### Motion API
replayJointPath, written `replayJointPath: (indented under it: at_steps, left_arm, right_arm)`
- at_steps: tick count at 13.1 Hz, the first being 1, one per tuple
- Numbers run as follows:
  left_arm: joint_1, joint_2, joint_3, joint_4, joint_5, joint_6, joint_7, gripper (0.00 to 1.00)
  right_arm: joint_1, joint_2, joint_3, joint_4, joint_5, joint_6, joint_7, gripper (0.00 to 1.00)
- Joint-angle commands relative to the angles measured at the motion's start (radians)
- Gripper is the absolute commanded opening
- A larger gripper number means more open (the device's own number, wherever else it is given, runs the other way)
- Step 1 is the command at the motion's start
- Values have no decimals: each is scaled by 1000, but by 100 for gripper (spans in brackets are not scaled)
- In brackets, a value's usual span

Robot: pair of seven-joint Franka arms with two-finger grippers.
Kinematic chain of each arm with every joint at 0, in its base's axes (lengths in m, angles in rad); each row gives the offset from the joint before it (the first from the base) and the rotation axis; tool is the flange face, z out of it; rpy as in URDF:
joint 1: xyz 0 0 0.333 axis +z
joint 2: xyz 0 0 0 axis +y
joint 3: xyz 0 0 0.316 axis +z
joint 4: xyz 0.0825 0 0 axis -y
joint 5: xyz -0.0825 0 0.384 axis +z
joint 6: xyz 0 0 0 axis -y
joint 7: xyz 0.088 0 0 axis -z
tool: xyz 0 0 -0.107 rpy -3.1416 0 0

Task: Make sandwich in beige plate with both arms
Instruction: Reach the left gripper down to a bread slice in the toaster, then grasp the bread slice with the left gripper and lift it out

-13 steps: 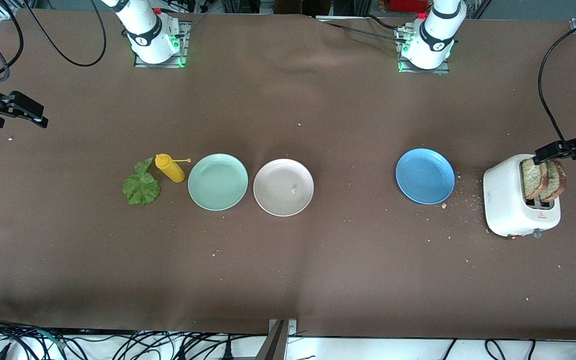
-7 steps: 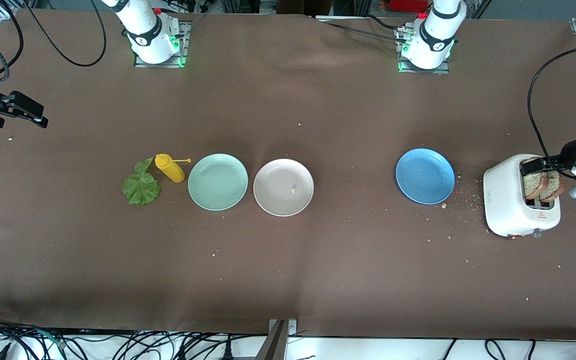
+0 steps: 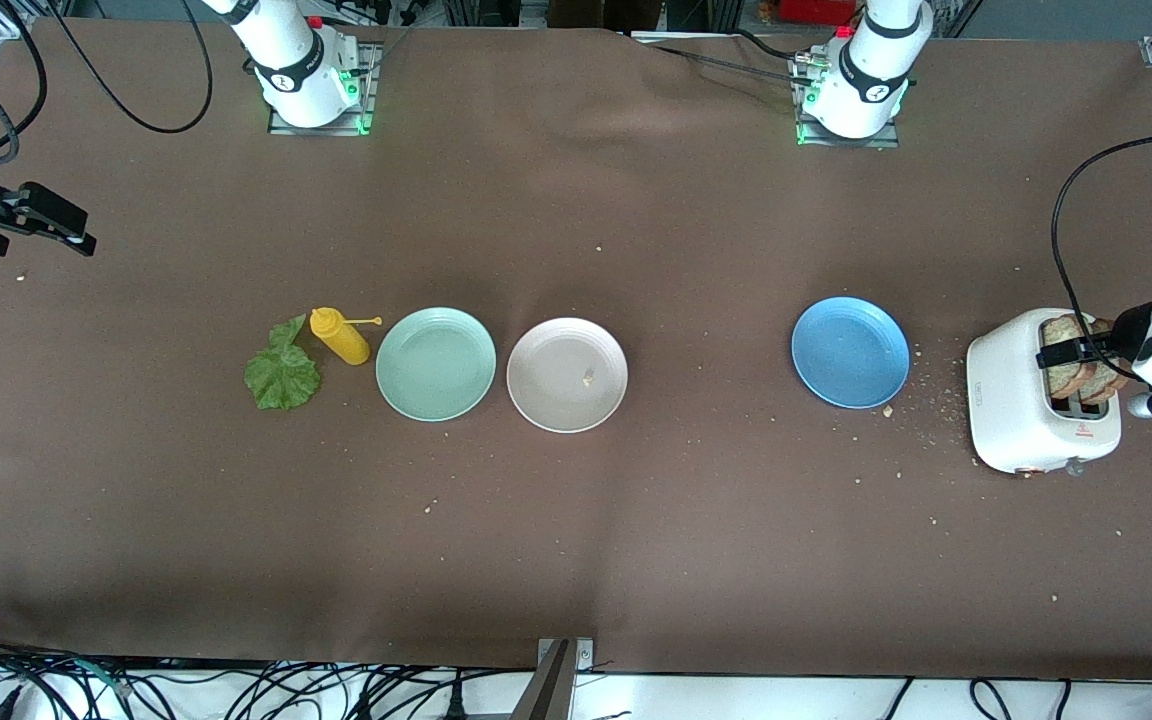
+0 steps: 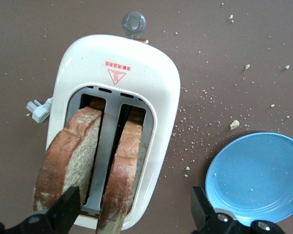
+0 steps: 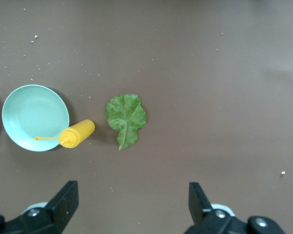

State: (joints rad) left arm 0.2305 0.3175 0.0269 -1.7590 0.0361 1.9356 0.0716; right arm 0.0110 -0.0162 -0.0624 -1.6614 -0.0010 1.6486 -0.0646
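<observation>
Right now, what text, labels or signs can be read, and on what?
Toaster: a red warning triangle with a line of red print above it, too small to read.
Toaster's side: a small dark mark, unreadable.
Arm bases: round logo badges, unreadable.
Nothing else carries text.

I see open cloth around the beige plate (image 3: 566, 374), though the mint-green plate (image 3: 435, 363) crowds its right-arm side.

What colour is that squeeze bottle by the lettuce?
Yellow; the bottle shows best in the front view.
</observation>
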Motion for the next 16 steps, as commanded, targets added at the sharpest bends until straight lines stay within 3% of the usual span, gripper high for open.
replayJointPath:
  at_steps: [1,3,4,10,14,16]
  left_arm:
    - [9,21,-10,9,13,6,27,64]
    - [9,26,-10,4,22,-7,27,11]
    - [9,37,-8,3,25,-12,28,0]
    - [12,18,-4,29,24,-36,97,0]
    - [7,5,-12,208,22,-255,99,0]
    - [4,5,-15,253,8,-331,102,0]
  right_arm:
    - [0,9,-2,25,12,-19,2,100]
    - [0,9,-1,25,10,-19,0,100]
    - [0,9,-2,25,12,-19,0,100]
    - [0,9,-2,25,12,-19,-3,100]
    - [0,10,-4,23,12,-18,-3,100]
    - [0,9,-4,25,12,-19,-3,100]
